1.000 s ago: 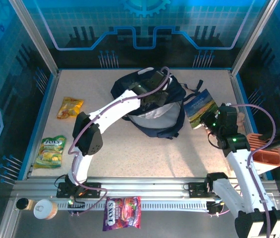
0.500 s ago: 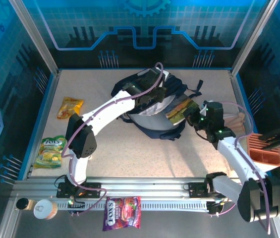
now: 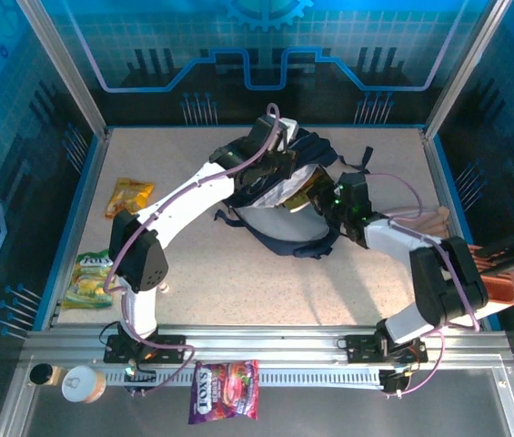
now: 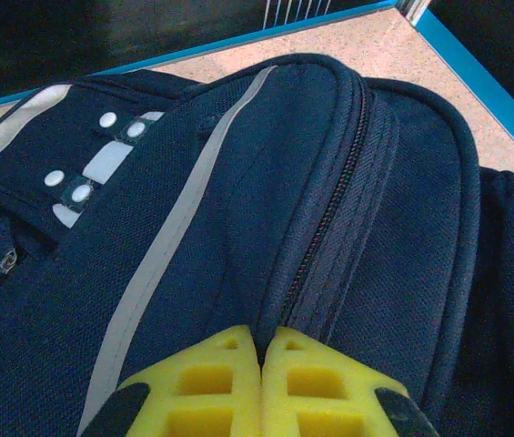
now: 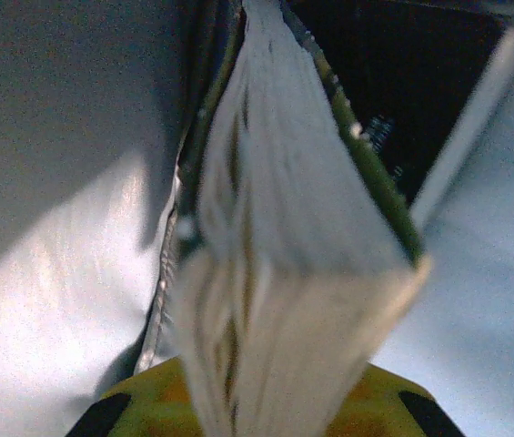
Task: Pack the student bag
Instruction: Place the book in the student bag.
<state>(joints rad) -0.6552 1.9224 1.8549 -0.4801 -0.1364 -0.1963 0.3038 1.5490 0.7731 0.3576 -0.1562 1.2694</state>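
Because the mouth of the student bag (image 3: 322, 162) would probably fall shut by itself, the left end effector (image 4: 261, 357) is clenched on a fold of the navy fabric just beside the zipper seam. It holds the top flap up and toward the far side, so the pale lining is exposed. The bag lies in the middle of the worktop (image 3: 238, 273), toward its far edge. The right end effector (image 3: 322, 198) is grasping a book (image 5: 284, 228) by its near end, with the page edges facing the wrist camera, and the book is between the grey-white inner walls, a little tilted. I judge that it is held so in order to slide in along the lining, narrow side first. One second ago the book was still outside the bag, close by its right side. Half a second ago it reached the rim, and now it is within the opening. The left arm has also drawn the flap farther back, while the bag stays in about the same place.
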